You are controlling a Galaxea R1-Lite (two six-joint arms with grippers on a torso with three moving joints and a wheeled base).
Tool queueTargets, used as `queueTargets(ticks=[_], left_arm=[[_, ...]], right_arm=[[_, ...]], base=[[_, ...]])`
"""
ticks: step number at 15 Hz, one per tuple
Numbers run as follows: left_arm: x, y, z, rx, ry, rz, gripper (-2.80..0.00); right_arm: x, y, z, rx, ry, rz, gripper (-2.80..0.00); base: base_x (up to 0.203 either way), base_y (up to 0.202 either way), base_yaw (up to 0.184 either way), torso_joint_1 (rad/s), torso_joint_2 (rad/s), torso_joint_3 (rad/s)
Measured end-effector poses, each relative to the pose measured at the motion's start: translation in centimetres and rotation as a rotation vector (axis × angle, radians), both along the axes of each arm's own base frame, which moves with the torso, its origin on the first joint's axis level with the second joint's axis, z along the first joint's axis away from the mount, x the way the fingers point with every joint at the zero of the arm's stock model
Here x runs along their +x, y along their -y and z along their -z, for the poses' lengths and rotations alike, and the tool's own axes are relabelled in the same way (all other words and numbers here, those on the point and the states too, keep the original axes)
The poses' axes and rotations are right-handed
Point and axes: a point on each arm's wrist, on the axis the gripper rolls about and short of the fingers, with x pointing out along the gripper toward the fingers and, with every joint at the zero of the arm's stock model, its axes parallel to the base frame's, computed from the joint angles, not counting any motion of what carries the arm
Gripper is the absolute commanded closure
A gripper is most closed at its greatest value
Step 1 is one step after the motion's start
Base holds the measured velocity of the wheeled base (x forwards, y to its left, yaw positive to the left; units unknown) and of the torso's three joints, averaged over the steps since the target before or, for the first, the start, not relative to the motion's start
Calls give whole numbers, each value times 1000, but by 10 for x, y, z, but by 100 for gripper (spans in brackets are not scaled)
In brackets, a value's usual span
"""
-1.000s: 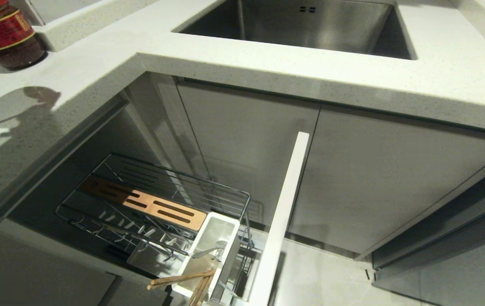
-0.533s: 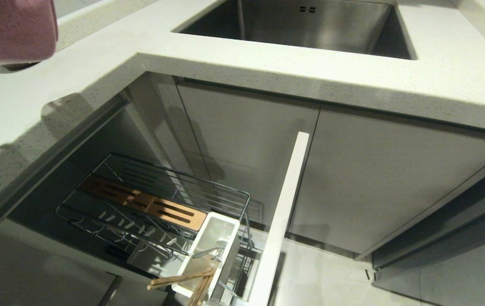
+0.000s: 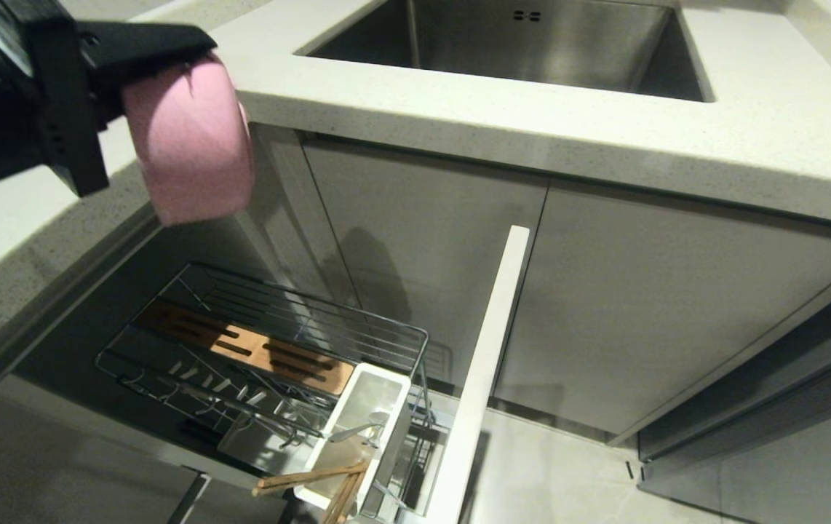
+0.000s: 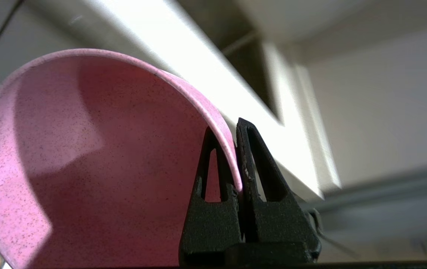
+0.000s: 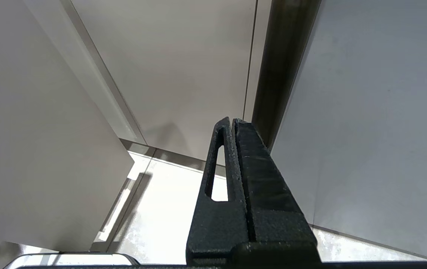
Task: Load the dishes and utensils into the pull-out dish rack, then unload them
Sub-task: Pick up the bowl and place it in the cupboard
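Between left gripper [image 4: 236,157] fingers, pink bowl [image 3: 190,138] pinched by rim only; could slip or swing, striking wire dish rack [image 3: 263,349] below.

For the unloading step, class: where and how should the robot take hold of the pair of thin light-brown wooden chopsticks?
Grip the free upper ends of the wooden chopsticks, which lean out over the rim of the white rectangular plastic utensil holder. Probably come from above on the open side, away from the pale flat front panel; their lower ends sit hidden inside.
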Motion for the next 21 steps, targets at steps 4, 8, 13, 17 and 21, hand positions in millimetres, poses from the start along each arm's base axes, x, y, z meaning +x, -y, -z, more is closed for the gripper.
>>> queueTargets(ticks=[4, 8, 13, 17, 21], left_arm=[[29, 19, 43, -144, -202, -84, 0], [57, 27, 71, -258, -270, -121, 0], [81, 37, 106, -305, -221, -135, 0], [95, 43, 133, -313, -192, -146, 0], [110, 53, 162, -287, -209, -157, 0]], right_arm=[[0, 0, 0, 0, 0, 0, 0], [0, 0, 0, 0, 0, 0, 0], [0, 0, 0, 0, 0, 0, 0], [0, 0, 0, 0, 0, 0, 0], [0, 0, 0, 0, 0, 0, 0]], base=[[0, 0, 0, 0, 0, 0], [0, 0, 0, 0, 0, 0], [0, 0, 0, 0, 0, 0], [0, 0, 0, 0, 0, 0], [0, 0, 0, 0, 0, 0]])
